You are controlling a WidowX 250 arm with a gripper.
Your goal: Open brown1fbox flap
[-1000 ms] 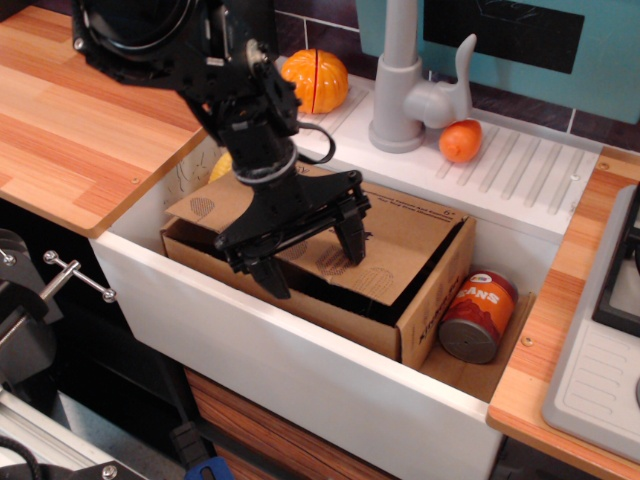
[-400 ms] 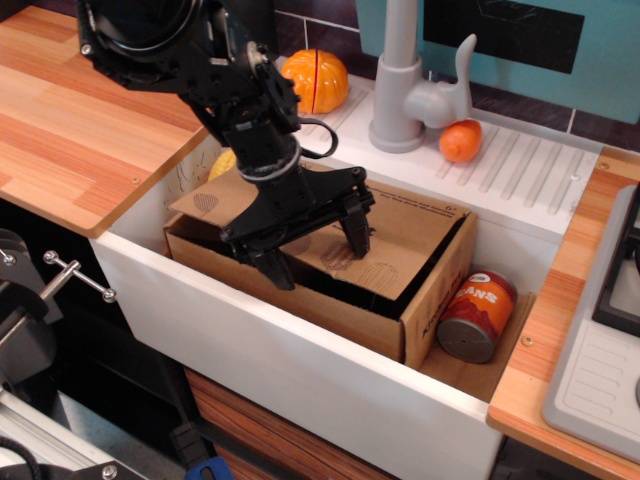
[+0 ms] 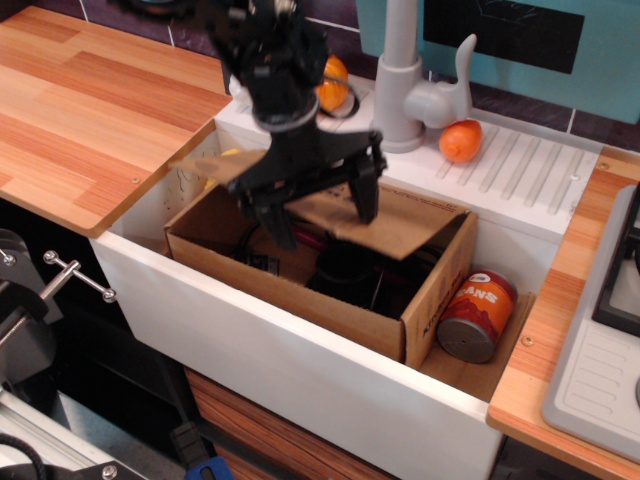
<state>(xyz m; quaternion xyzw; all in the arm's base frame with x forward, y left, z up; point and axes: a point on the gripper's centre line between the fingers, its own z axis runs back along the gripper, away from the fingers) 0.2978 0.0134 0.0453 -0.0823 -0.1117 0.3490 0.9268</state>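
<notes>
- One arm, one claw [image 3: 322, 205], and it's got the flap [image 3: 385, 228] of the brown1fbox [image 3: 425, 290] riding up on it. The fingers are spread wide apart, not pinching anything, more like hooked under the cardboard panel, as far as I can tell.
- The box sits down in the white sink [image 3: 290, 370], long side towards the front wall, with an orange-red can [image 3: 478, 316] on its side just beside the right end.
- The flap is lifted off the opening and tilted, roughly halfway up I'd say. You can see dark stuff inside the box now, too murky to name.
- Behind it all: a grey faucet [image 3: 400, 75], an orange fruit toy [image 3: 460, 141] next to its base, and a pumpkin-looking thing [image 3: 332, 83] half hidden by the arm. Wooden bench [image 3: 90, 110] to the left.
- What could go wrong from here, my guess:
  - Nothing is clamped, so if the claw tilts or slides out sideways, the flap could slip off the fingers and drop shut again.
  - Cardboard is springy at the fold. Let go before it's past upright and it probably flops back.
  - The faucet is close behind. Swinging the flap further back could bump the claw or wrist into it.
  - Lifting too hard might drag the whole box up or shove it into the can.
</notes>
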